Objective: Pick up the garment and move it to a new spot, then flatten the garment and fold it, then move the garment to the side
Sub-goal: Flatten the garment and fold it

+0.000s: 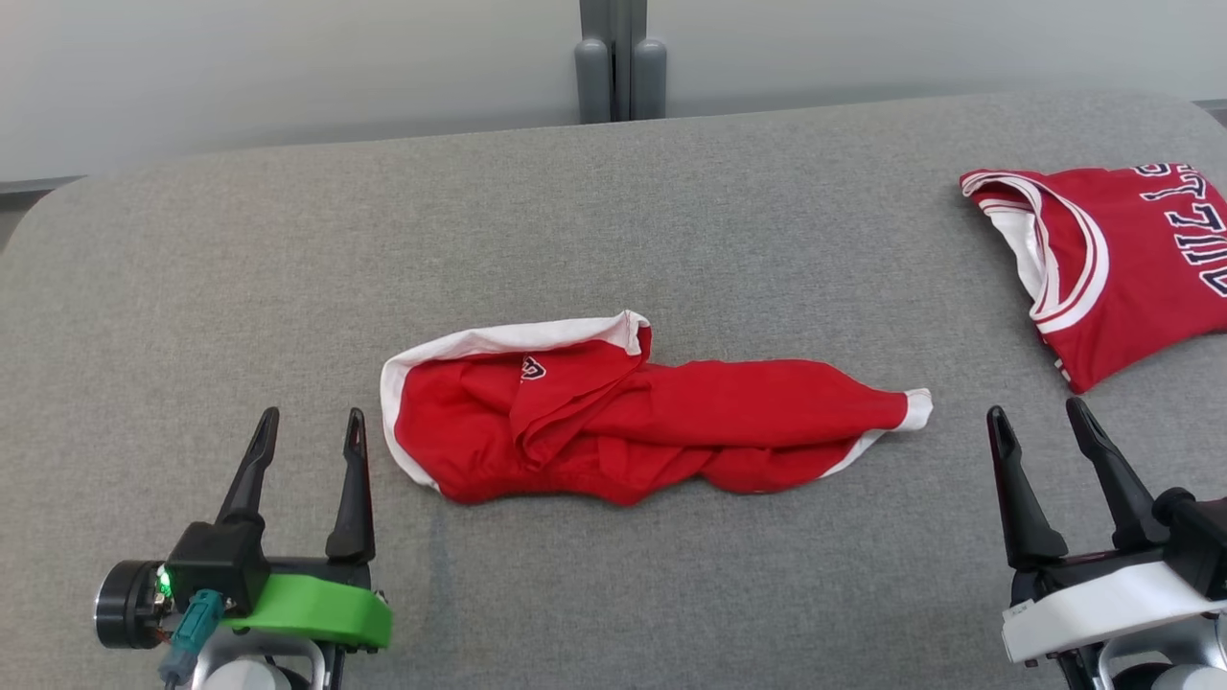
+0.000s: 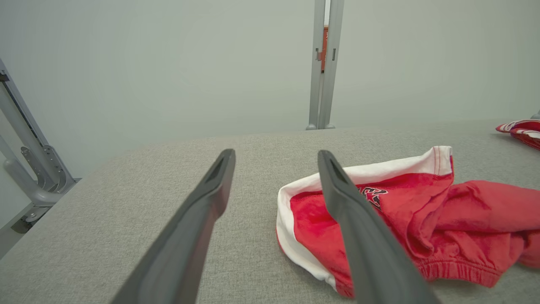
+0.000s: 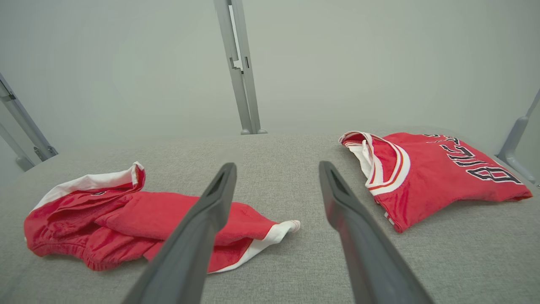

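1. The grey padded table [image 1: 613,240] spans the head view
2. The crumpled red garment [image 1: 633,412] lies bunched at the table's centre, its white hem at 10 o'clock and a white-tipped corner at 3 o'clock; it looks light, soft and limp, so those two edges seem the best places to pinch
3. A folded jersey [image 1: 1122,259] sits at 2 o'clock, well apart
4. The left gripper [image 1: 313,416] at 8 o'clock and the right gripper [image 1: 1036,408] at 4 o'clock stand wide open, holding nothing
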